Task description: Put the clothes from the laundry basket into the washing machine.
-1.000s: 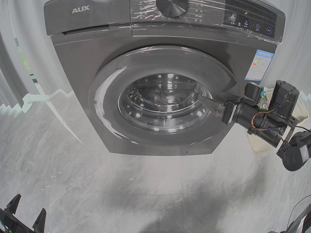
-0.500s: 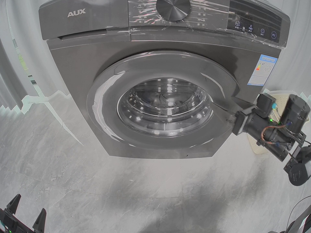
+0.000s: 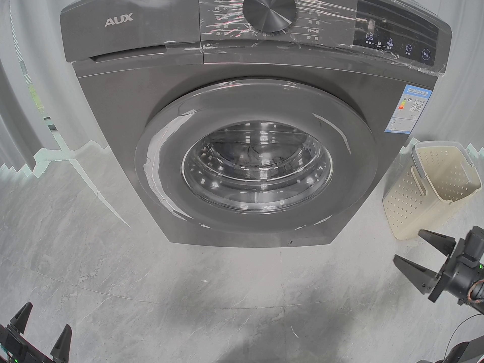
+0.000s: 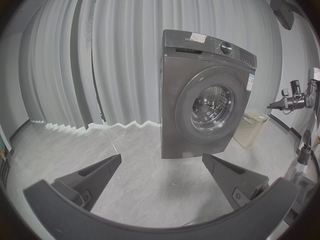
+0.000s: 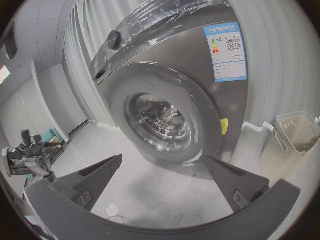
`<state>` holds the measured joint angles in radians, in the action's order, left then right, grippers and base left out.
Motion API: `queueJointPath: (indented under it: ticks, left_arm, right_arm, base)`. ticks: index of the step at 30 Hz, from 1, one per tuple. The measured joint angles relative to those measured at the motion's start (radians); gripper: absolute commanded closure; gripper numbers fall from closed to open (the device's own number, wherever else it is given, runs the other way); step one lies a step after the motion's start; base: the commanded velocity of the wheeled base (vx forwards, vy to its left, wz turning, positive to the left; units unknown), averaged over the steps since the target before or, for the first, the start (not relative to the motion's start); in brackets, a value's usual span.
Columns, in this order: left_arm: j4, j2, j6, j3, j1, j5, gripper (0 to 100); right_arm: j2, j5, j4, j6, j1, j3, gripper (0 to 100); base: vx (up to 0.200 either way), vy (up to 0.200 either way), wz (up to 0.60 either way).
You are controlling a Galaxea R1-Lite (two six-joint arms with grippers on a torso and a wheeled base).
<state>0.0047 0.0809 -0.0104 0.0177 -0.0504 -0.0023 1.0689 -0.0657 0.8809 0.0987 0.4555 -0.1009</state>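
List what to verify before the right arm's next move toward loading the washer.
1. Round glass door of the grey front-loading washing machine open for loading: not ok, it is shut.
2. Clothes in the cream perforated plastic laundry basket: cannot tell, its bottom is hidden.
3. Basket upright on the floor beside the machine: ok.
4. Right tool open and empty: ok.
5. Left tool open and empty: ok.
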Motion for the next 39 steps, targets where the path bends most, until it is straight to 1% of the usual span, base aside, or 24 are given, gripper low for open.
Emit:
queueJointPath:
  ticks: [4,8,10,15,17,18,20,23,27,39]
  left_arm:
    - [0.000,0.000,0.001,0.000,0.001,0.000,0]
    - [0.000,0.000,0.001,0.000,0.001,0.000,0]
    - [0.000,0.000,0.001,0.000,0.001,0.000,0]
    - [0.000,0.000,0.001,0.000,0.001,0.001,0]
    - [0.000,0.000,0.001,0.000,0.001,0.000,0]
    - [0.000,0.000,0.001,0.000,0.001,0.001,0]
    - [0.000,0.000,0.001,0.000,0.001,0.001,0]
    - [0.000,0.000,0.001,0.000,0.001,0.001,0]
    - [0.000,0.000,0.001,0.000,0.002,0.001,0]
    - [0.000,0.000,0.001,0.000,0.001,0.001,0]
  right_arm:
    - [-0.192,-0.002,-0.172,-0.010,-0.041,0.018,0]
    - [-0.394,0.006,-0.345,-0.022,-0.108,0.032,0]
    - [-0.499,0.001,-0.439,-0.031,-0.162,0.041,0]
    - [-0.744,-0.017,-0.726,-0.046,-0.288,0.057,0]
    - [-0.837,-0.006,-0.810,-0.053,-0.334,0.064,0]
    - [-0.877,0.008,-0.837,-0.057,-0.355,0.069,0]
    - [-0.939,0.037,-0.867,-0.065,-0.393,0.077,0]
    - [-0.990,0.058,-0.881,-0.077,-0.427,0.081,0]
    - [-1.028,0.061,-0.881,-0.070,-0.444,0.083,0]
    - [-1.056,0.064,-0.880,-0.065,-0.449,0.083,0]
  base:
    - [0.000,0.000,0.00]
    - [0.000,0.000,0.00]
    - [0.000,0.000,0.00]
    - [0.000,0.000,0.00]
    - [0.000,0.000,0.00]
    - [0.000,0.000,0.00]
    - [0.000,0.000,0.00]
    - [0.000,0.000,0.00]
    - [0.000,0.000,0.00]
    - [0.000,0.000,0.00]
